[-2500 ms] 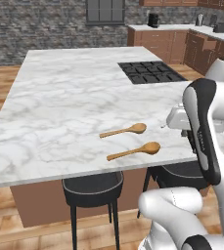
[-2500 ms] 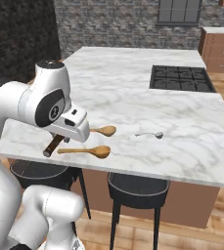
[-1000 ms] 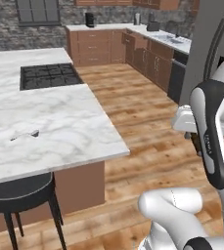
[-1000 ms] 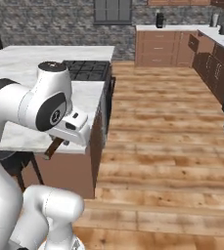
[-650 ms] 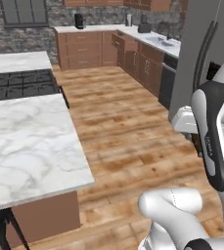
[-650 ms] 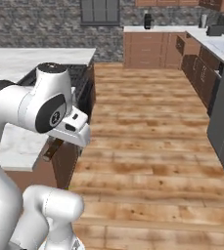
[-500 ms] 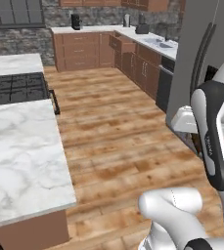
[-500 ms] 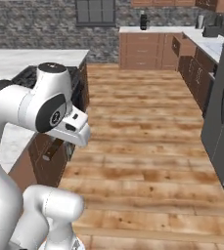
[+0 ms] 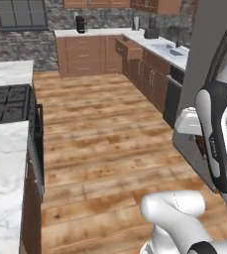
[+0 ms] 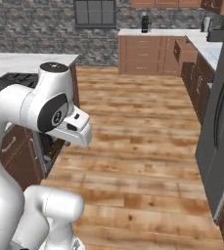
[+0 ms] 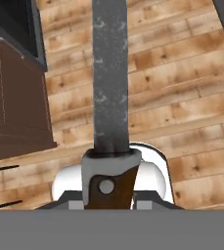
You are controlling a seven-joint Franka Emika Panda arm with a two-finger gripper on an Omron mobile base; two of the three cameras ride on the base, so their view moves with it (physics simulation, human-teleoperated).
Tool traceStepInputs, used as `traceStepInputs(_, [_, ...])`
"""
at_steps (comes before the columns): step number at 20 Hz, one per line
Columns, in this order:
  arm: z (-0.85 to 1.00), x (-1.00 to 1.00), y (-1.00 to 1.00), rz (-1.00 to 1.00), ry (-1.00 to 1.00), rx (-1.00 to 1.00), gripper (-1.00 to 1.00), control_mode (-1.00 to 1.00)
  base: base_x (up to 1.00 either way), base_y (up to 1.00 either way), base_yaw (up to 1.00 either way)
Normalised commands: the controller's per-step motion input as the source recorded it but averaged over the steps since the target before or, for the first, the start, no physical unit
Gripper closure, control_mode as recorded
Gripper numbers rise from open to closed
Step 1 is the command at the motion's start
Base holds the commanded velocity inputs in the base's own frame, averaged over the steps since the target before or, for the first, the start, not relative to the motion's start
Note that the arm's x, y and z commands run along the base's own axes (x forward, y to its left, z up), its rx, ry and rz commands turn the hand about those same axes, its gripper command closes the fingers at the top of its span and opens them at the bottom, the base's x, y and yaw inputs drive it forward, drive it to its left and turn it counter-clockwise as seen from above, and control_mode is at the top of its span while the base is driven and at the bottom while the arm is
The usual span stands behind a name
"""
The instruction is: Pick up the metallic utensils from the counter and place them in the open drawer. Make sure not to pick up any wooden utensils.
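Metallic utensil: flat grey speckled blade on a dark brown handle with one rivet and a grey collar. In the hand view it runs straight out from the pincer toward the top edge. The pincer is clamped on its handle; I can't make out the finger tips themselves, the handle covers them. The piece is off the counter and hangs in the air over the wooden floor, touching nothing else.

In the left base view I see a small brown stub just under the white hand, too small to say more.

Open drawer: reddish-brown box pulled out of the wall cabinet run, well ahead of the pincer and far across the floor. In the right base view it sticks out from the cabinets on the right, under the pale top.

Counter: white marble slab well off to the pincer's left, with the black cooktop set in it. No cutlery visible on the part I can see.

A dark brown cabinet front sits below and to one side of the pincer in the hand view. A tall grey fridge stands to the pincer's right.
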Motion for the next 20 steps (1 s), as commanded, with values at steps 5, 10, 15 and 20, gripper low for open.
traceStepInputs(5, [0.0, 0.0, 0.0, 0.0, 0.0, 0.0, 1.0, 1.0, 1.0, -0.32, 0.31])
traceStepInputs(10, [0.0, 0.0, 0.0, 0.0, 0.0, 0.0, 1.0, 1.0, 1.0, -0.3, 0.25])
traceStepInputs(15, [0.0, 0.0, 0.0, 0.0, 0.0, 0.0, 1.0, 1.0, 1.0, -0.35, 0.17])
traceStepInputs(20, [0.0, 0.0, 0.0, 0.0, 0.0, 0.0, 1.0, 1.0, 1.0, -0.5, 0.06])
